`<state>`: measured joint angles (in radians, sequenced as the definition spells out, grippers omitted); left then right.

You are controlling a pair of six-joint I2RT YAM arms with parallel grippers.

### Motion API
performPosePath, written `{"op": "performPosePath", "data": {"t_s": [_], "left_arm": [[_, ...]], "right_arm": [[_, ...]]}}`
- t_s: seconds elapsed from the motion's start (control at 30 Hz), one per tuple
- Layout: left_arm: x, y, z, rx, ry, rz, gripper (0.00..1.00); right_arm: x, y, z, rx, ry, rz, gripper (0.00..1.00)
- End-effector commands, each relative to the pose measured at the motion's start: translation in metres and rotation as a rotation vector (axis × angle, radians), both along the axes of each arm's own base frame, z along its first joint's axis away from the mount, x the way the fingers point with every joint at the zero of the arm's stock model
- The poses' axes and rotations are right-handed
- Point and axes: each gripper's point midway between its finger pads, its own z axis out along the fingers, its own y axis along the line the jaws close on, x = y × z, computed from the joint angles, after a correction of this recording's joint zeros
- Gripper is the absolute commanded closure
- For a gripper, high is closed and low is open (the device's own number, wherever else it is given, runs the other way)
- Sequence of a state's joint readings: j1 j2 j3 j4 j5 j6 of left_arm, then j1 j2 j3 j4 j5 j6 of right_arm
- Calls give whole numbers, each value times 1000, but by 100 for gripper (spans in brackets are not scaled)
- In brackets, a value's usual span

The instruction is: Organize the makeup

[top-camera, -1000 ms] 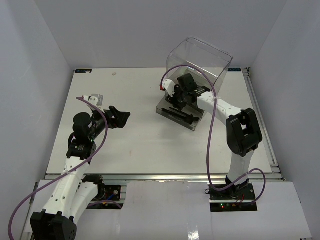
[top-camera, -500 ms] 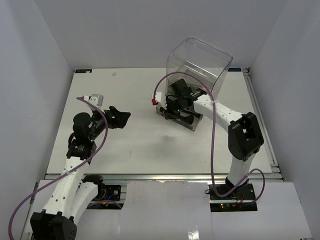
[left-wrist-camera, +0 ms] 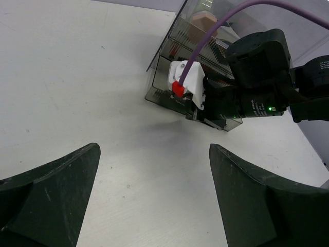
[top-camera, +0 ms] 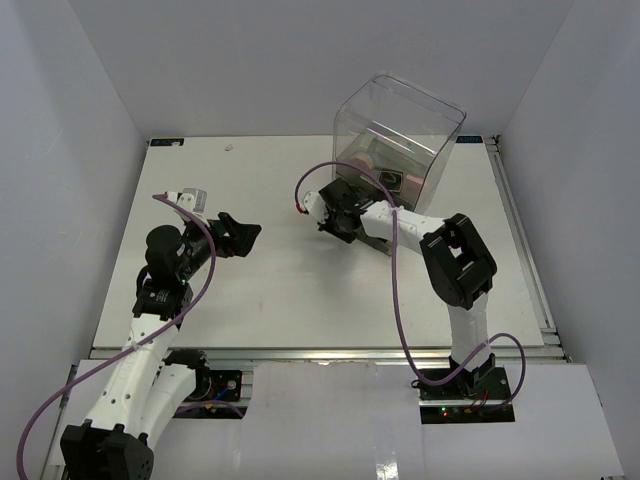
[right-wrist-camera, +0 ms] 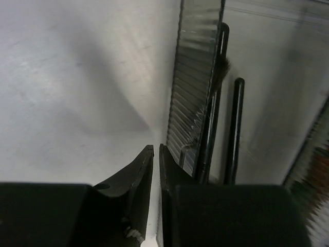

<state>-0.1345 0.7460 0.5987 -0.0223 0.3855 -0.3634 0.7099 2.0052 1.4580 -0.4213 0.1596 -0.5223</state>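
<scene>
Firstly, right pincer: fingers pressed almost together, only a hairline gap between them, pinching nothing; tips sit just beside the ribbed front of the bottom drawer.
Drawer: lowest tier of the clear box; in the left wrist view its front appears to stand slightly proud of the box.
Brush handles: slender black sticks lying lengthwise inside the drawer, just behind its front; any further pieces are hidden.
Puff: one of two pink pieces in the upper part of the box.
Left pincer: fingers spread wide, holding nothing, poised over the table, well apart from the box on its left side.
Step in hand: judged to be the closing push on the drawer, with the makeup stowed.
Next move: likely a straight push along the drawer's slide until the front sits flush; an off-line shove could skid the box.
Count: two pincers, one box, two handles seen, two pink pieces.
</scene>
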Motion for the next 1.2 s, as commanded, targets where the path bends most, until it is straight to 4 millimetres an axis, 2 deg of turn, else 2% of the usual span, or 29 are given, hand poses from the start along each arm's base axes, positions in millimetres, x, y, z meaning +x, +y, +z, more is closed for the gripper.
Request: {"op": "performPosePath", "data": {"t_s": [0.0, 0.3, 0.5, 0.63, 0.7, 0.73, 0.83, 0.87, 0.93, 0.97, 1.07, 1.17], "left_arm": [[-3, -2, 9, -2, -36, -13, 2], [-3, -1, 9, -2, -38, -10, 2], [-2, -1, 9, -1, -34, -11, 2], [-2, -1, 8, 0, -33, -8, 2], [-2, -1, 7, 2, -32, -7, 2], [-2, -1, 7, 2, -32, -6, 2], [-2, -1, 8, 2, -32, -9, 2], [-2, -1, 8, 1, -34, -11, 2], [-3, -2, 8, 2, -35, -17, 2], [-3, -3, 8, 1, -33, -24, 2], [-5, -6, 6, 1, -29, -47, 2], [-7, -11, 6, -3, -29, -80, 2]], "right_arm": [[60, -33, 32, -74, -318, -275, 79], [89, -53, 31, -126, -398, -364, 66], [93, -67, 29, -140, -386, -368, 63], [77, -54, 36, -53, -316, -274, 63], [57, -30, 41, 63, -219, -159, 63], [42, -21, 56, 128, -176, -101, 63], [-8, -9, 75, 243, -47, 57, 62], [-22, -6, 89, 299, -26, 103, 61], [-39, -9, 127, 391, -53, 140, 58], [-44, -14, 139, 423, -63, 144, 58], [-54, -48, 191, 611, -86, 104, 57], [-55, -107, 226, 789, -99, -6, 57]]}}
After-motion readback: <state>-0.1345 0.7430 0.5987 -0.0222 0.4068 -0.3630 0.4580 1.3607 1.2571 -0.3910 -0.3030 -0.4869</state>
